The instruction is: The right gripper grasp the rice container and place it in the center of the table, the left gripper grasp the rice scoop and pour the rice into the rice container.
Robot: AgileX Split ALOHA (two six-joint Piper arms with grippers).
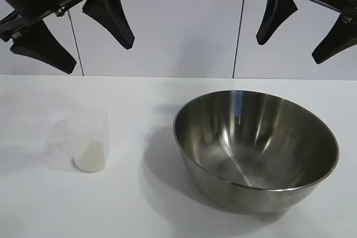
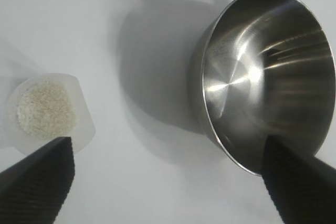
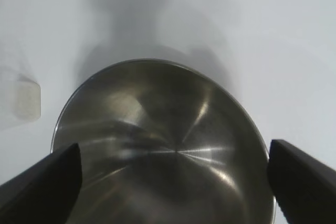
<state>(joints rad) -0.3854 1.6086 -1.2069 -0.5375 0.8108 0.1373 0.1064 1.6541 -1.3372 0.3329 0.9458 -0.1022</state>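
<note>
— What do the robot's hands look like?
— The left gripper and right gripper, seen above the table, are matte black, each with two long tapered fingers.
— Any detail?
— Fine ribbed texture on the fingertips; possibly silver screws on the left mount, hard to confirm.

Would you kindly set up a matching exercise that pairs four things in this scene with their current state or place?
Things:
1. steel mixing bowl
2. plastic measuring cup
3. left tool
4. right tool

States:
A. holds white rice
B. open, raised over the bowl
C. empty, on the table
D. open, raised over the cup

Pairs: 1-C, 2-A, 3-D, 4-B
</note>
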